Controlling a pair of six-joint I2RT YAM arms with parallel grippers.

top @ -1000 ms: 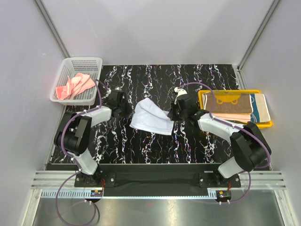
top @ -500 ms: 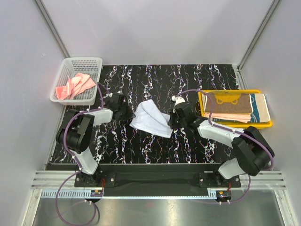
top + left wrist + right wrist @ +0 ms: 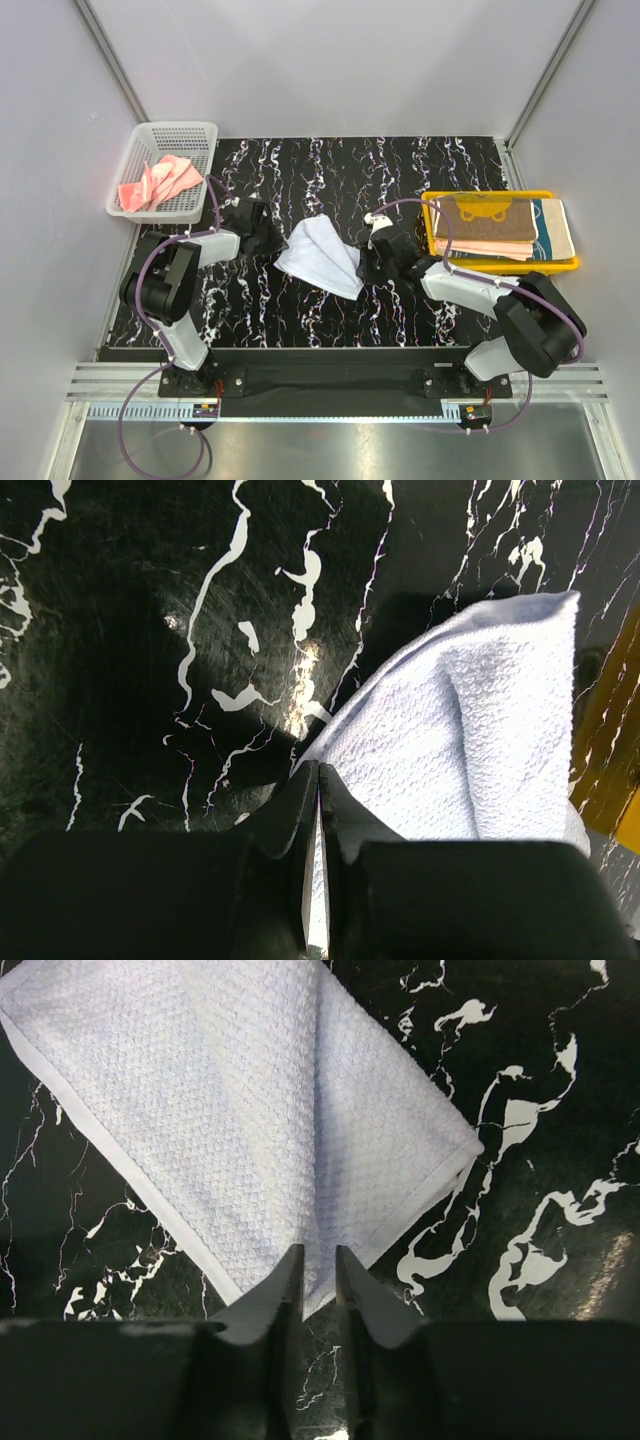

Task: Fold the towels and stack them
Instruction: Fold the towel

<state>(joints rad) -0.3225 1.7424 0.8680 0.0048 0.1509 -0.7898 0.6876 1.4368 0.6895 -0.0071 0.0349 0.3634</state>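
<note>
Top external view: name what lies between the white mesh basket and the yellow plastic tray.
In the top view, a pale blue-white towel lies on the black marbled table, left gripper at its left edge, right gripper at its right corner.

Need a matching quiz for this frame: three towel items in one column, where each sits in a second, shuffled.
Things:
1. white towel
2. pink towel
3. folded stack

Places:
A. in the basket, far left
B. on the tray, right side
C. on the table, mid-table

Pairs: 1-C, 2-A, 3-B
</note>
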